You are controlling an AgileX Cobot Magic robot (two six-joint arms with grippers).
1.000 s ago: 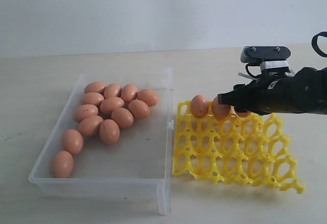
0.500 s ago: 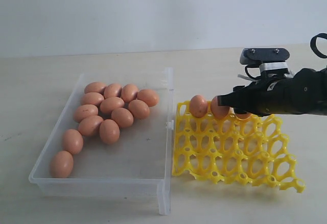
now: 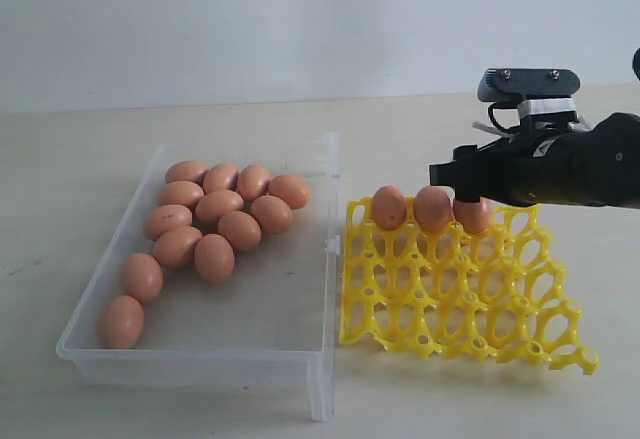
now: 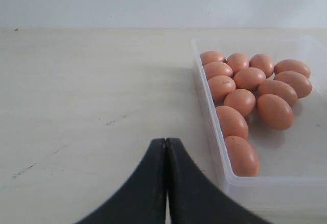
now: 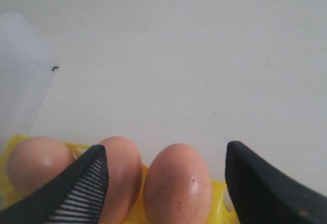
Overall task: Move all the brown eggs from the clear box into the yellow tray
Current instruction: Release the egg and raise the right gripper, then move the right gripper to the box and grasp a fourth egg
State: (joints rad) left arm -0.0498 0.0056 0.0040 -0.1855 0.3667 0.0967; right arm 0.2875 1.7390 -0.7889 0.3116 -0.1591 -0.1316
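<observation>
Right gripper (image 5: 166, 152), fingers apart, straddles the third egg (image 5: 176, 185), seated in the far row of the yellow tray (image 3: 470, 309). A straight vertical lift would best spare the neighbouring eggs (image 3: 390, 207). Thirteen brown eggs (image 3: 215, 224) lie in the clear box (image 3: 325, 289), its tray-side floor bare. Left gripper (image 4: 165, 147): fingers together, outside the box wall.

Figure: my workspace. A pale beige matte tabletop (image 3: 60, 159) fills the exterior view from 3 through 6 to 9 o'clock, marked by faint dark scuffs (image 4: 110, 122). At 12 o'clock stands a plain white wall (image 3: 300, 19). The light is soft and even.
</observation>
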